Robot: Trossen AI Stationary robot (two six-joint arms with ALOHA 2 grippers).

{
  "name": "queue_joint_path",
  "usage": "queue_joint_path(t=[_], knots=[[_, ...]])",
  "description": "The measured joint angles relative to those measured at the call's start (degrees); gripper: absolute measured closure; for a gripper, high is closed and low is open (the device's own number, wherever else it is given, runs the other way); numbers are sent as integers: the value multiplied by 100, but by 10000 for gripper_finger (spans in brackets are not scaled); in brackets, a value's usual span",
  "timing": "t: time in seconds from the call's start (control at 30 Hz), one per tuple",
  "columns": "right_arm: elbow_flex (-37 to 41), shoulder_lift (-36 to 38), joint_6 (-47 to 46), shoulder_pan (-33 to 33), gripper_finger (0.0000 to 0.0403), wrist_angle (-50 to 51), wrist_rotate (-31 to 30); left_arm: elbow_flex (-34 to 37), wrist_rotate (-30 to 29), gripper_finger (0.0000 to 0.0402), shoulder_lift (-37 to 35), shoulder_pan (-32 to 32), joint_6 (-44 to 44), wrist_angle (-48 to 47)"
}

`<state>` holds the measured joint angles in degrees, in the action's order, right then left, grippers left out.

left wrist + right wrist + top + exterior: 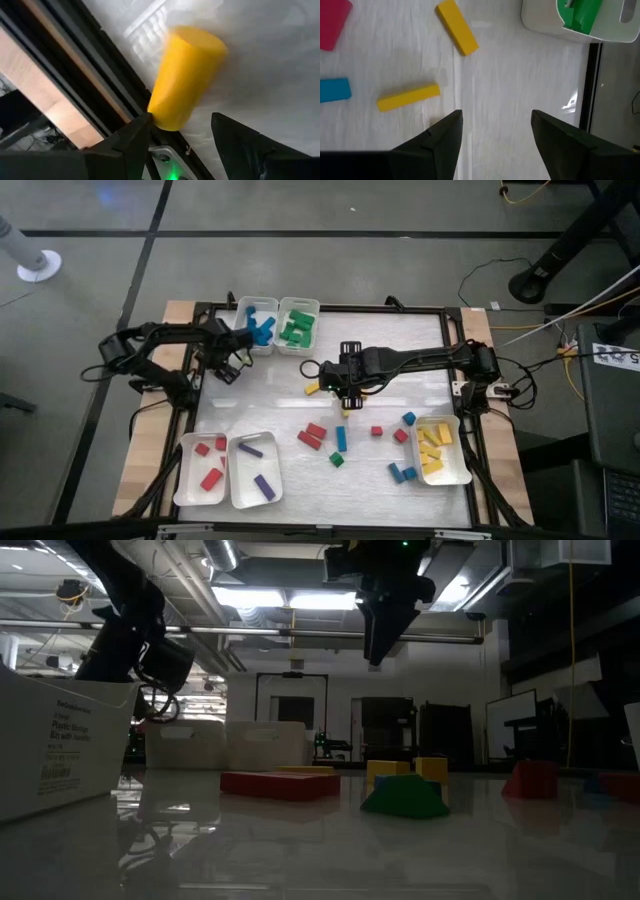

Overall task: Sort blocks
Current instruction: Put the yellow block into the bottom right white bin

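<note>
SORTING TABLE, seen from overhead with 12 o'clock at the far edge. My right gripper (322, 372) hangs over the middle of the white table (400, 350), jaws spread wide and holding nothing.

2 yellow bars are the nearest of the blocks to it. The near yellow bar (408, 97) lies at about 6 o'clock from my jaws, just beside them. The far yellow bar (457, 33) lies at about 8 o'clock, also close. The near bar's long axis runs almost along the line from one fingertip to the other, so I judge my wrist must turn before the jaws can close across its narrow width. The far bar lies on a slant to that line.

The yellow tray (455, 470) sits at 4 o'clock on the table, on my right arm's side. My right arm is plainly the nearer one to both bars.

More loose blocks, red, blue and green, lie scattered towards 6 o'clock, short of the trays along the near edge.

My left gripper (228, 366) waits at 10 o'clock beside the blue tray (243, 308), jaws also wide. A yellow cylinder (186, 75) lies just ahead of its fingertips by the table's black frame. It may be brushing one finger, but the blurred wrist view does not settle that.
</note>
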<state>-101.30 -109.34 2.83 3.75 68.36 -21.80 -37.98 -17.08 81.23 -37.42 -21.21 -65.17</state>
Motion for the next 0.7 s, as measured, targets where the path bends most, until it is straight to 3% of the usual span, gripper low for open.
queue_joint_path(t=[0.2,0.43,0.57,0.7], knots=[[0,0,2,4,169,87,0,2,452,204,133,-141,194,527],[0,0,2,4,169,85,-1,9,518,204,129,-130,175,1112],[0,0,2,4,169,85,-1,-9,580,204,127,-136,-374,822],[0,0,4,0,169,82,-2,-2,709,204,131,-49,-363,110]])
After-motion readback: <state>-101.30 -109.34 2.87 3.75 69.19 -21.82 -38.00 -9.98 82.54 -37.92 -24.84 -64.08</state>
